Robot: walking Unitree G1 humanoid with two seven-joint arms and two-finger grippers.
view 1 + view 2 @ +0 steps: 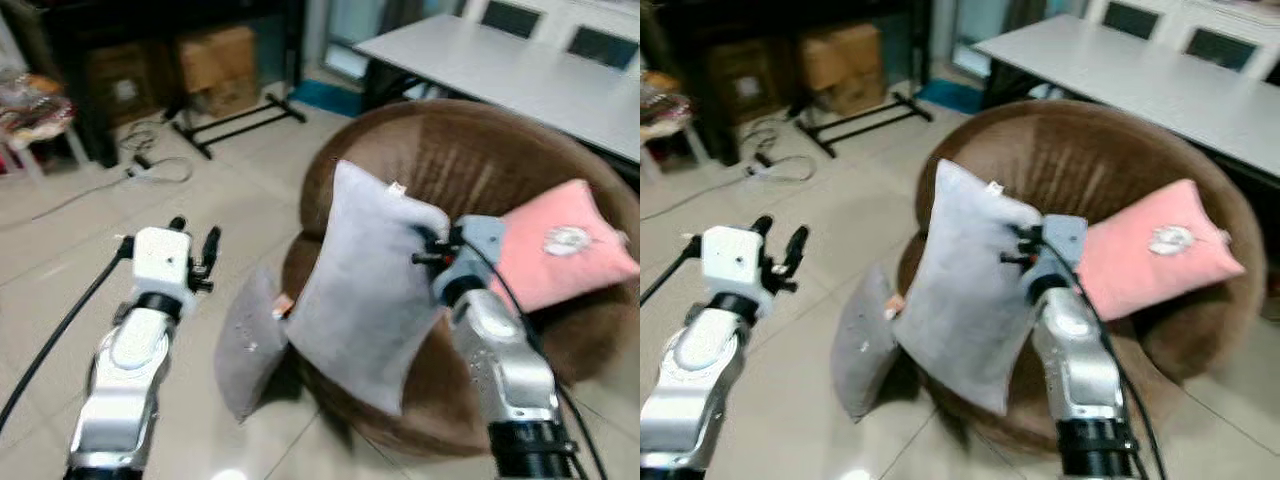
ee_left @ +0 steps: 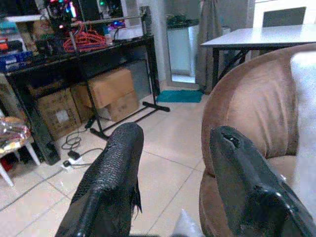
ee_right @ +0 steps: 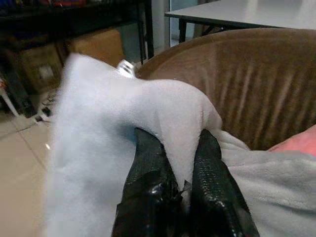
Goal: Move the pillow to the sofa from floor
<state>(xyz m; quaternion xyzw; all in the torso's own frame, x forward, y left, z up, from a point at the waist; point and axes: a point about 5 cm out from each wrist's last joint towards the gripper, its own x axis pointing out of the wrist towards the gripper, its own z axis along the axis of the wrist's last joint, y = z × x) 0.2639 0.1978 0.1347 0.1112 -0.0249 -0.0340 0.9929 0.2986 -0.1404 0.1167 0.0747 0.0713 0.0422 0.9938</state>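
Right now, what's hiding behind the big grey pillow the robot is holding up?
Behind the grey pillow, pinched by the right gripper, you see the brown sofa and a pink pillow. The seat directly behind is covered.

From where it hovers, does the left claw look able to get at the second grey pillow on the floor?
Probably yes: the left claw is open, and only bare floor lies between it and the floor pillow leaning against the sofa.

So the right end effector [image 1: 432,250] is up over the sofa [image 1: 470,160], with the pillow [image 1: 365,290] hanging just left of it, across the sofa's front edge. A second pillow [image 1: 560,250] sits on the seat to its right. Another one [image 1: 248,345] leans on the floor against the sofa, lower left. The counter [image 1: 510,70] is behind it, boxes [image 1: 215,65] far back left.
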